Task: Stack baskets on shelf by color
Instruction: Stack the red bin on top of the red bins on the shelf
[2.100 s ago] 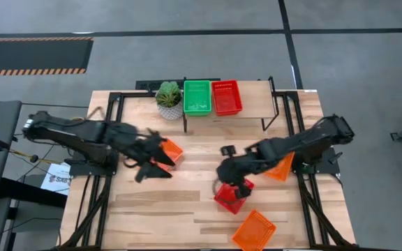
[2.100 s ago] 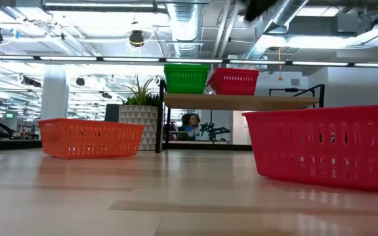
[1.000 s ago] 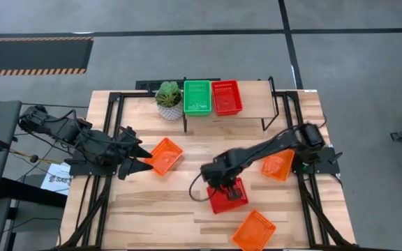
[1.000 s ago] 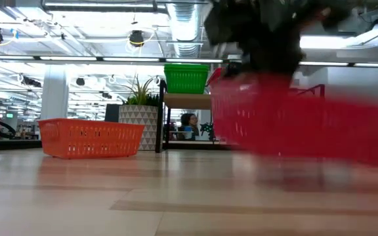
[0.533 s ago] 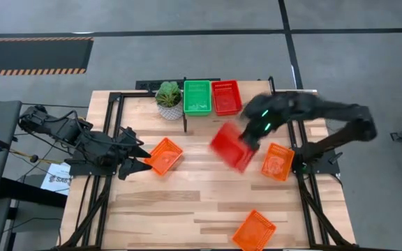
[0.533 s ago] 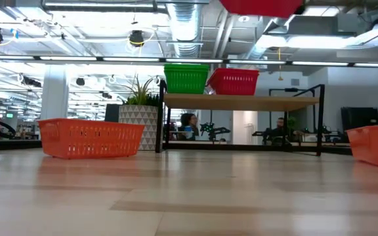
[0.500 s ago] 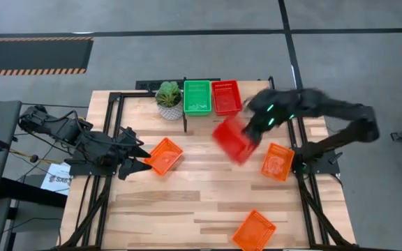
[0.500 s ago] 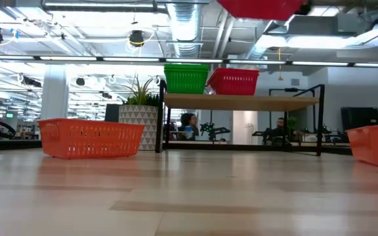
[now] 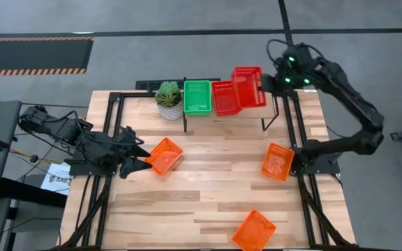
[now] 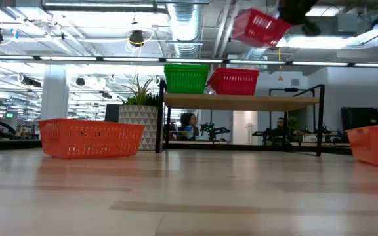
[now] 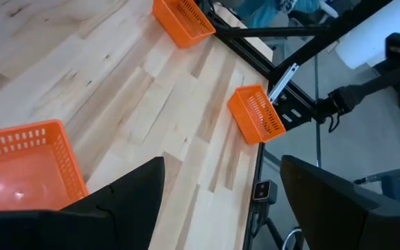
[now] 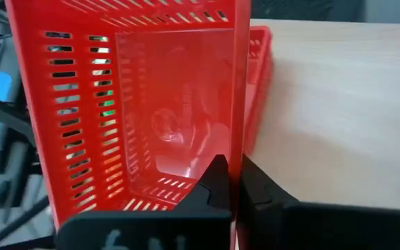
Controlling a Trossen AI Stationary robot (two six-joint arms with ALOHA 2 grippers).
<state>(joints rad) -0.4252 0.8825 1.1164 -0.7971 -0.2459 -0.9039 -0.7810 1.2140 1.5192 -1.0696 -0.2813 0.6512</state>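
from above, the right gripper [image 9: 262, 85] is raised over the shelf [image 9: 255, 106] and pinches the wall of a red basket [image 9: 248, 86], which hangs tilted just to the gripper's left, partly over a second red basket [image 9: 225, 97] lying on the shelf. a green basket [image 9: 197, 97] sits touching that second red one on its far side from the gripper, and beyond it a potted plant [image 9: 169, 99] stands on the table. down the table from the right gripper, an orange basket [image 9: 278, 162] lies near the right edge and another orange basket [image 9: 254, 231] near the front edge. the left gripper [image 9: 142, 160] waits high over the table's left side, fingers spread, with a third orange basket [image 9: 164, 155] just off its tips. in the low view the held red basket [image 10: 260, 27] hangs tilted in the air beneath the dark right gripper [image 10: 293, 19], above the green basket [image 10: 186, 78] and red basket [image 10: 232, 82] resting on the shelf [image 10: 241, 101]. in the left wrist view the left gripper [image 11: 221, 187] has its fingers [image 11: 127, 201] wide apart, an orange basket [image 11: 23, 167] beside one finger and two more orange baskets [image 11: 255, 114] [image 11: 182, 17] farther out. in the right wrist view the right gripper [image 12: 232, 182] is pressed onto the thin wall of the held red basket [image 12: 137, 104], with the shelf board [image 12: 339, 104] beyond it.
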